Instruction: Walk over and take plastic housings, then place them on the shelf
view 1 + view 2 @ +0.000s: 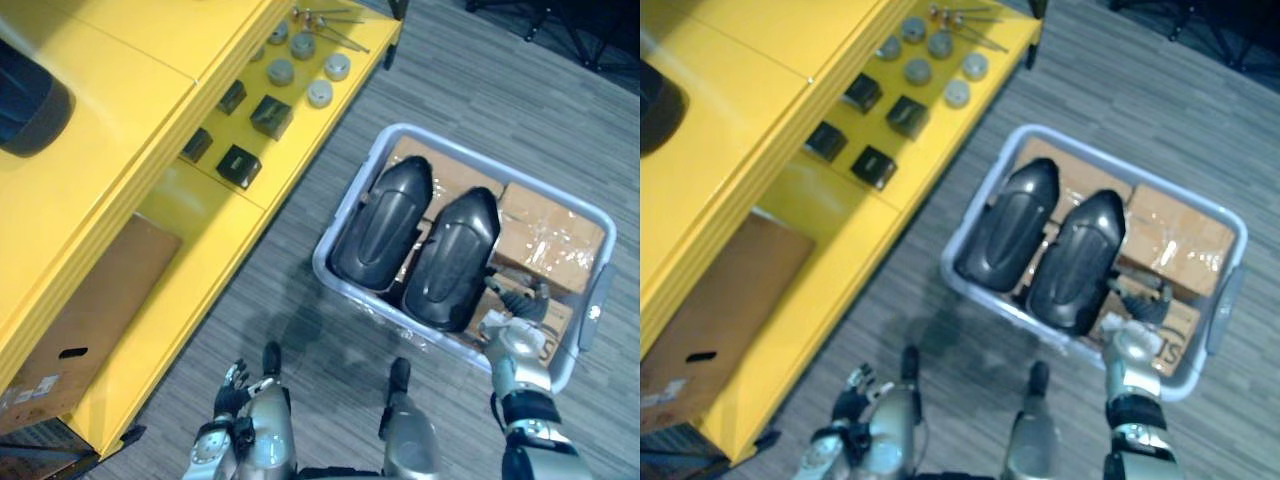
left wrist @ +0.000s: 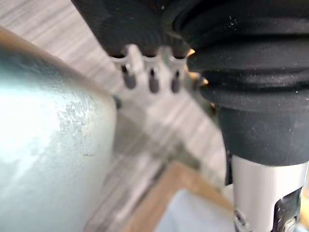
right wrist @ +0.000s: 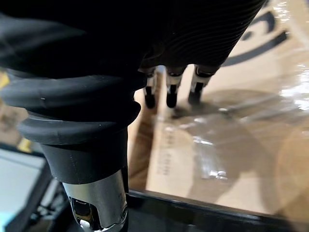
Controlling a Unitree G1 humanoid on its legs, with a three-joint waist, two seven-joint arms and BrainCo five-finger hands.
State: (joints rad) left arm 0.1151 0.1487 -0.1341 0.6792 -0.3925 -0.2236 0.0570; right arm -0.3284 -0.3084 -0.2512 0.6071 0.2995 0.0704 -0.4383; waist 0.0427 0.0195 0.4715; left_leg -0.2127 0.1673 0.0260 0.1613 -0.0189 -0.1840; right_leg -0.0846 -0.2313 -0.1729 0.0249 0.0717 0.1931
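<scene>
The right hand [image 1: 515, 335] hangs at the lower right of the frame, over the near corner of a pale plastic bin [image 1: 338, 205]. Its fingers [image 3: 170, 94] point down, loose and apart, above a taped cardboard box [image 1: 548, 238]; they hold nothing. The left hand [image 1: 234, 386] sits low at the bottom left, close to the robot's side above the grey striped floor [image 1: 470, 70], its fingers [image 2: 153, 79] relaxed and empty too.

Two dark plastic housings [image 1: 385, 225] lie side by side in the bin at centre right, leaning on the cardboard boxes and with a narrow gap between their long edges. The right-hand housing [image 1: 455, 260] is just beside the right hand but apart from it.

A yellow shelf [image 1: 205, 245] runs along the left side of the frame. Small black boxes [image 1: 270, 115] and grey round discs [image 1: 281, 72] sit on its upper part, and a brown cardboard piece [image 1: 95, 305] sits at the lower left.
</scene>
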